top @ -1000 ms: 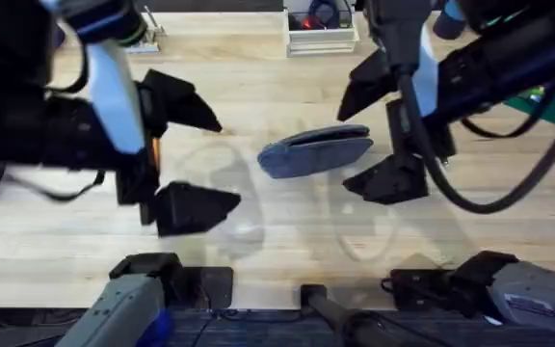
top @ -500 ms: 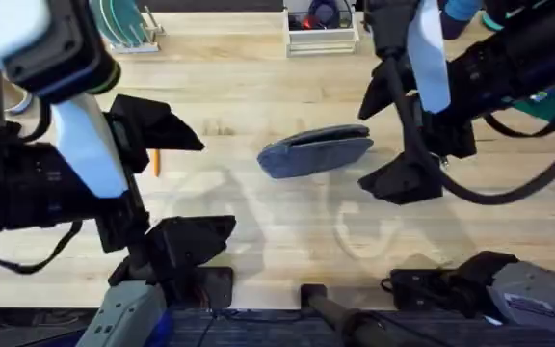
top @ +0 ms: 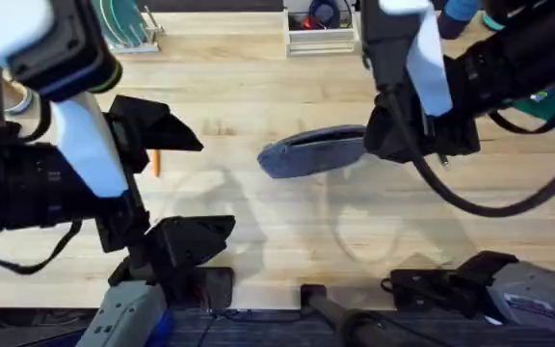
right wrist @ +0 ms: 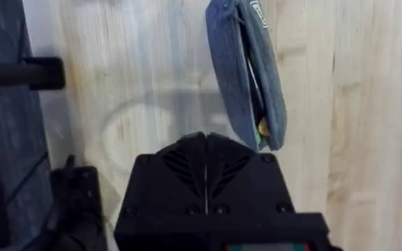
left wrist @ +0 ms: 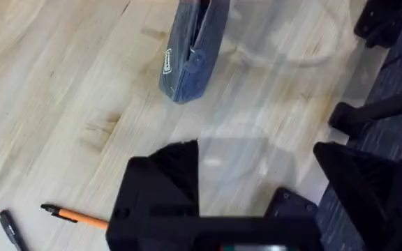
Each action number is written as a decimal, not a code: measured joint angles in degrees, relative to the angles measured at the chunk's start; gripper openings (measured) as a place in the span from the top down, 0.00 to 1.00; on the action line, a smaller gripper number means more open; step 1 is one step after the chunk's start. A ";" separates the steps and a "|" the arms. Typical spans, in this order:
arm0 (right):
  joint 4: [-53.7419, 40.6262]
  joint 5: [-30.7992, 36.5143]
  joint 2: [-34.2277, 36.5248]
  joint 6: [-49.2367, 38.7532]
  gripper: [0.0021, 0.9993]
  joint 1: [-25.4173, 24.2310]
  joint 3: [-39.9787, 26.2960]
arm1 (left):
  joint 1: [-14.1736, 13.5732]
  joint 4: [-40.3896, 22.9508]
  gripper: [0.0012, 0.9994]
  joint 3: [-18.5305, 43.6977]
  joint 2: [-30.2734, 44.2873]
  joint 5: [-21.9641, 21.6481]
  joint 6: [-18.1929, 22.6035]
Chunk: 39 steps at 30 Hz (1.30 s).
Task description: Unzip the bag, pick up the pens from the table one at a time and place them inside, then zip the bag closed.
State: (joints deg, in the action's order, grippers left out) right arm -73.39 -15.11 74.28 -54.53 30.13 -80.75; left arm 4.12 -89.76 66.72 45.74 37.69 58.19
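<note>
The grey-blue bag (top: 311,152) lies on its side in the middle of the table (top: 287,222), and it also shows in the left wrist view (left wrist: 190,52). In the right wrist view the bag (right wrist: 246,77) gapes slightly along its zipper, with something yellow-green showing at the near end. My right gripper (top: 372,145) is shut and empty, high over the bag's right end. Well left of the bag, my left gripper (top: 218,185) hangs open and empty. An orange pen (left wrist: 82,217) and a dark pen (left wrist: 9,229) lie on the table behind it. The orange pen (top: 155,159) peeks out beside the left arm.
A white box (top: 321,34) with red and black items stands at the back centre. A rack with green plates (top: 123,24) is at the back left. Both arm bases line the table's front edge.
My right gripper has gone from open to shut above the bag's right end. My left arm drew back toward its base, then held still. The bag has not moved.
</note>
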 joint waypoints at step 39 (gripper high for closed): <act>7.79 0.58 20.22 -14.40 0.97 -9.07 -0.11 | 0.00 -0.01 0.00 0.00 0.00 -0.02 -0.15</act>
State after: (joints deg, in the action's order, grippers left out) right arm -65.60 -14.52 94.50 -68.93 21.06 -80.86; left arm 4.12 -89.77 66.72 45.74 37.67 58.04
